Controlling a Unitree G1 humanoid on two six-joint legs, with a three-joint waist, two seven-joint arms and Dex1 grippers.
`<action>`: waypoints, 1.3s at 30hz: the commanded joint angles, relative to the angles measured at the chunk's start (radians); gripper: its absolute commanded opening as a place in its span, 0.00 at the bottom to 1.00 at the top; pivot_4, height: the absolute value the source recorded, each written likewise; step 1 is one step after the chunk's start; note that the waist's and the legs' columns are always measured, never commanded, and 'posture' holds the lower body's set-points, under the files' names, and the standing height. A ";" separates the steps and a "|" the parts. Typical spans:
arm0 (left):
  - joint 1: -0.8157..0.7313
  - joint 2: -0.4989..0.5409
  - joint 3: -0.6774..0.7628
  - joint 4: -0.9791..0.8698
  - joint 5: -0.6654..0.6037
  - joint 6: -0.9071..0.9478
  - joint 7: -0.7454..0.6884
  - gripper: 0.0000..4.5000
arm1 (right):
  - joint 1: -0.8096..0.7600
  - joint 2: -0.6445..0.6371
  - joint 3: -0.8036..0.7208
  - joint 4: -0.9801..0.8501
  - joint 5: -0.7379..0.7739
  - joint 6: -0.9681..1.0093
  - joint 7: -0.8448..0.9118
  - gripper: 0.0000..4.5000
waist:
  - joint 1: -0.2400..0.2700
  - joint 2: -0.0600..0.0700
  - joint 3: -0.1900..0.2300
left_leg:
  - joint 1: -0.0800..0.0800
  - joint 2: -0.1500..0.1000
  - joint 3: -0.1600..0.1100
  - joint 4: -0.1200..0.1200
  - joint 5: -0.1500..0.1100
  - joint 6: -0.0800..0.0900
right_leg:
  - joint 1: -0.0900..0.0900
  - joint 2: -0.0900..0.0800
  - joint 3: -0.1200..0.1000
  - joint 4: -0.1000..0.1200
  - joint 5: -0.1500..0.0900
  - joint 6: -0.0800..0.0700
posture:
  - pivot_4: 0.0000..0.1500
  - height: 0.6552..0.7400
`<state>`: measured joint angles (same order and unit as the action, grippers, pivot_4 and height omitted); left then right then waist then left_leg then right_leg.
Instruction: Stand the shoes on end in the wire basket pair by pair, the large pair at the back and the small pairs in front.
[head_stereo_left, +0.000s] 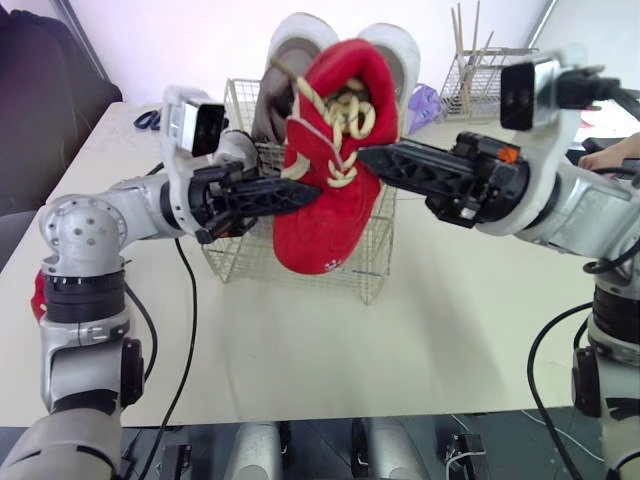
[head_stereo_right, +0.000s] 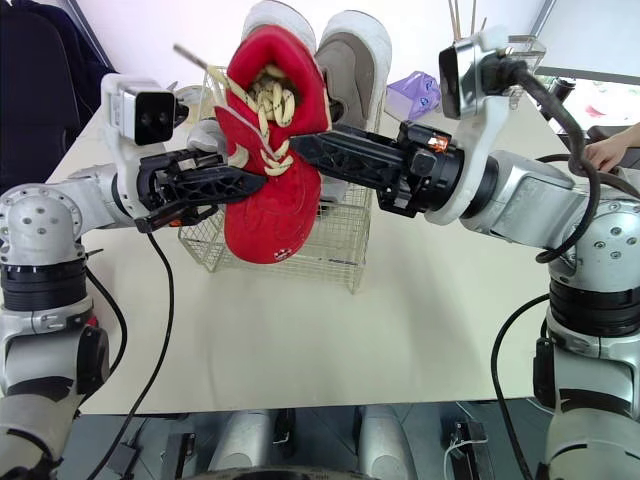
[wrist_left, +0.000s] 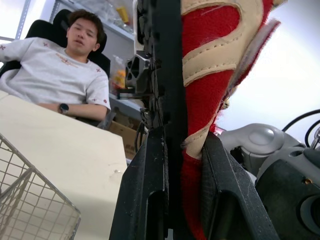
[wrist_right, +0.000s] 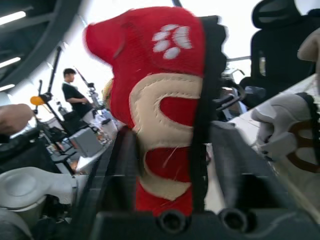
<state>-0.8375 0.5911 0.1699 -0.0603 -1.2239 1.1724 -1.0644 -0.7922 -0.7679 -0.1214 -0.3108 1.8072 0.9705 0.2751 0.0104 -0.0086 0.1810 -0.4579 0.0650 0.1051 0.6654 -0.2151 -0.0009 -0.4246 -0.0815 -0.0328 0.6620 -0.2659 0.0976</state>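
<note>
Thing in hand: a red shoe (head_stereo_left: 335, 190) with cream laces (head_stereo_left: 345, 115), held in the air over the table (head_stereo_left: 450, 330) by the left arm alone, the right gripper closing on it.
Left gripper (head_stereo_left: 285, 195): reaches in from 9 o'clock; its fingers are pinched on the shoe's side panel, and in the left wrist view the red and cream fabric sits squeezed between them.
Right gripper (head_stereo_left: 385, 160): reaches in from 3 o'clock, a little higher on the shoe; its fingers are still closing on the opposite flank, seen in the right wrist view under the paw-print patch.
Long axis: close to upright, collar at 12 o'clock, toe at 6 o'clock, laces facing the head camera.
Wire basket (head_stereo_left: 375, 270): lies at 12 o'clock from the shoe, just behind it; the toe hangs on the near side of the front wall, and no wire crosses the red.
Large pair (head_stereo_left: 300, 40): pale grey and white, already on end at the basket's 12 o'clock side.
Deciding relation: the free front strip lies between the shoe and the large pair, so the shoe likely has to travel toward 12 o'clock, then down.
Nearer arm: neither; the left bears the load while the right closes to take it over.
Risk: the toe catching the front rim.
</note>
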 joint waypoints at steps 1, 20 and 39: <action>-0.025 0.016 -0.005 -0.017 0.017 -0.018 -0.011 0.04 | -0.013 -0.009 -0.015 -0.051 0.013 0.001 0.011 0.08 | 0.000 0.000 0.000 | 0.000 0.000 0.000 0.000 0.000 0.000 | 0.000 0.000 0.000 0.000 0.000 0.000 | 1.00 1.00; 0.007 0.386 0.087 -0.113 0.191 0.006 0.108 0.99 | -0.093 -0.038 -0.069 -0.038 -0.386 -0.118 0.177 0.05 | -0.004 0.000 0.000 | -0.003 0.001 -0.001 -0.002 0.000 0.000 | -0.004 0.000 0.000 -0.002 0.000 0.000 | 1.00 1.00; 0.272 0.483 0.290 -0.425 -0.086 0.073 0.221 0.99 | 0.206 0.008 0.014 -0.078 -1.012 -0.510 0.625 0.05 | -0.001 0.000 0.000 | -0.003 0.001 0.000 -0.002 -0.001 0.001 | -0.002 0.000 0.000 -0.007 0.000 0.000 | 1.00 1.00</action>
<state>-0.5658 1.0575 0.4224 -0.4652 -1.2713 1.2554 -0.8487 -0.5836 -0.7656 -0.0962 -0.3792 0.8240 0.5078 0.8903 0.0098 -0.0089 0.1812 -0.4606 0.0655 0.1056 0.6633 -0.2157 -0.0002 -0.4262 -0.0814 -0.0325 0.6552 -0.2660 0.0972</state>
